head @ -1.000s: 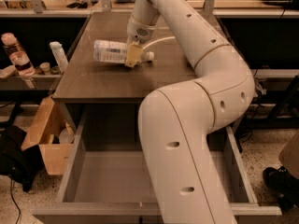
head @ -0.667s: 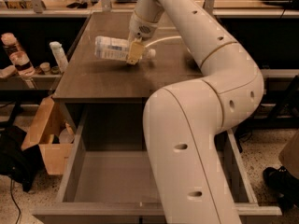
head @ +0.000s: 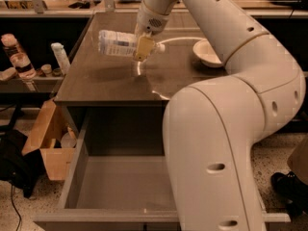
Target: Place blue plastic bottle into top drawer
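The blue plastic bottle (head: 118,43) is clear with a white and pale-blue label. It lies on its side in the air above the grey table (head: 110,81), its small white cap pointing right. My gripper (head: 143,48) is shut on the bottle near its neck, holding it lifted over the table's middle left. The top drawer (head: 120,182) stands pulled open below the table's front edge, a deep grey metal box with a bare flat bottom. My large white arm covers its right part.
A white bowl (head: 208,53) sits on the table's right side. A pink-capped bottle (head: 15,57) and a slim white bottle (head: 60,57) stand on a shelf at the left. A cardboard box (head: 48,146) sits on the floor left of the drawer.
The gripper has lifted the bottle off the table and carried it slightly to the right. The arm has shifted with it.
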`<move>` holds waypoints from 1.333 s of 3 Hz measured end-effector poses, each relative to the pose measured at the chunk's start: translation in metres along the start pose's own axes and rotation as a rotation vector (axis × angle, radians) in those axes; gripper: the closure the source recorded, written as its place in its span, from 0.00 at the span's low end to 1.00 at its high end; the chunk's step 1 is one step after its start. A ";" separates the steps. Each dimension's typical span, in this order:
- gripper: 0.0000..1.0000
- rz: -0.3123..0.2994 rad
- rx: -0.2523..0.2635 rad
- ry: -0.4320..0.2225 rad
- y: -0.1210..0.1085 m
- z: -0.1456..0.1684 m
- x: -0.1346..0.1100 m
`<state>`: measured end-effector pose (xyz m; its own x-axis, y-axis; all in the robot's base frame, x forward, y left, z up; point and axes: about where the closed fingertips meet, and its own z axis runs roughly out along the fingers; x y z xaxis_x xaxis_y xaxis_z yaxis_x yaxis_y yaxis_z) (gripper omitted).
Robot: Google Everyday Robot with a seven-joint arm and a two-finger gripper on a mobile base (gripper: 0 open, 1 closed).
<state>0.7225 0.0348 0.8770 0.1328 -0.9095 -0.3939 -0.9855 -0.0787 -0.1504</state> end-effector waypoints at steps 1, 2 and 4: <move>1.00 0.005 0.015 -0.010 0.023 -0.012 0.002; 1.00 0.038 0.057 -0.033 0.050 -0.027 0.001; 1.00 0.147 0.106 -0.038 0.125 -0.030 0.000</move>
<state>0.5960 0.0131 0.8851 -0.0056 -0.8919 -0.4522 -0.9782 0.0987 -0.1826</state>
